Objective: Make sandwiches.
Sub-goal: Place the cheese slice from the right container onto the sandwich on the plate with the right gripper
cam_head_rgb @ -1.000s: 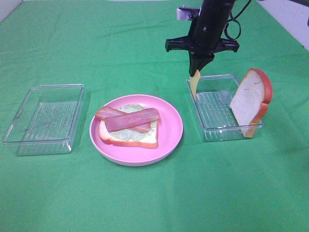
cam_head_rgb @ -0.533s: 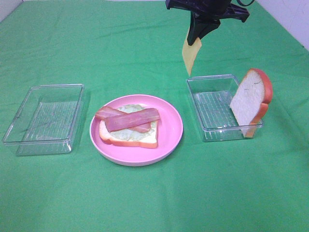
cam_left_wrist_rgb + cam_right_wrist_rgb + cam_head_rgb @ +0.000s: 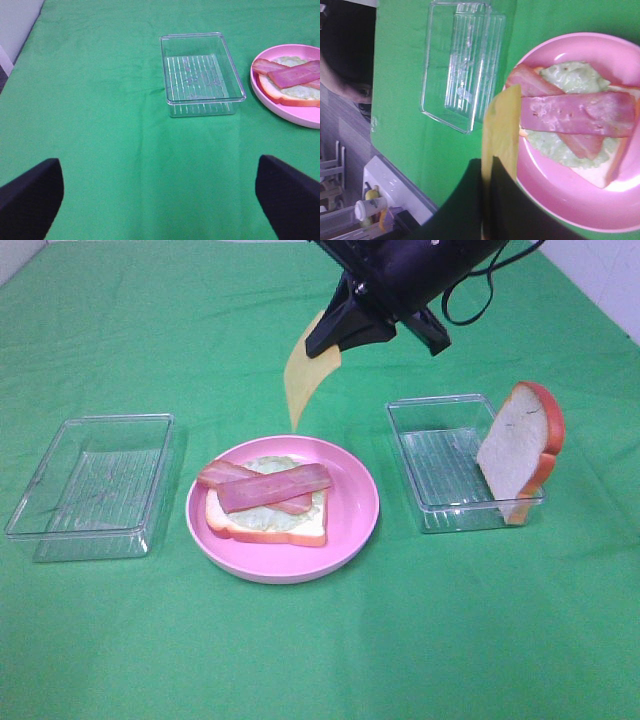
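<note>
- Clenching the top edge of the yellow cheese slice [image 3: 305,375], the right jaws point downward from the black right arm [image 3: 400,280], which reaches in from 1 o'clock of the high view.
- The left jaws are released. In the left wrist view their two dark fingertips [image 3: 30,195] stand wide apart with only the green worktop [image 3: 450,640] between them.
- The cheese slice hangs loose below the right jaws, slightly curled. Its lower corner is in the air over the 12 o'clock rim of the pink plate [image 3: 350,530], and it looks clear of everything on the plate.
- On the plate, a bread slice [image 3: 300,532] with an orange-brown crust lies flat.
- Pale green lettuce [image 3: 268,464] covers that slice, and two reddish bacon strips [image 3: 275,487] lie crossed on top.
- At 3 o'clock of the plate, apart from it, stands a clear right tray [image 3: 440,515].
- A second bread slice [image 3: 520,450] leans upright at the right tray's 4 o'clock corner. Whether its foot is inside or outside the wall cannot be told.
- At 9 o'clock of the plate, also apart, sits a clear left tray [image 3: 90,485], which the left wrist view shows ahead of the left jaws.
</note>
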`<act>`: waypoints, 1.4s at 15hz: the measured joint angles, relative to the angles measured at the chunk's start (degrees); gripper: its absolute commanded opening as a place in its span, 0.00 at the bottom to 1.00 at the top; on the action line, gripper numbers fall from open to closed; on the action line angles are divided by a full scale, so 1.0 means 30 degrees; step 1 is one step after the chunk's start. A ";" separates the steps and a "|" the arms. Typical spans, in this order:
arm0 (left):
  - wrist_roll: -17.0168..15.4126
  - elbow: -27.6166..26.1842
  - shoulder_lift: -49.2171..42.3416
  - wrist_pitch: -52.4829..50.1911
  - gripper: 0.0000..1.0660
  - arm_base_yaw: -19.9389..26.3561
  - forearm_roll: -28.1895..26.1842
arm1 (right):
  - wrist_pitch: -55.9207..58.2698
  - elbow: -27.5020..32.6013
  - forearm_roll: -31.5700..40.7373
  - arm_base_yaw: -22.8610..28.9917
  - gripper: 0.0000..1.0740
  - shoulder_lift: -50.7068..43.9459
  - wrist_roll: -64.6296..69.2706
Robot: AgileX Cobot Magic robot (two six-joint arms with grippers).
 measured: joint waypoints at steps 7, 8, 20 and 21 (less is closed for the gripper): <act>0.0000 0.0000 0.0000 0.0000 0.92 0.0000 0.0000 | -0.4985 0.2024 0.3094 0.2846 0.00 0.0917 -0.2101; 0.0000 0.0000 0.0000 0.0000 0.92 0.0000 0.0000 | -0.5099 0.2024 0.4240 0.3438 0.00 0.1948 -0.2769; 0.0000 0.0000 0.0000 0.0000 0.92 0.0000 -0.0019 | -0.6245 0.2024 0.2426 0.2578 0.00 0.3877 -0.3037; 0.0000 0.0000 0.0000 0.0000 0.92 0.0000 -0.0019 | -0.6245 0.2024 0.2235 0.2559 0.00 0.3915 -0.3018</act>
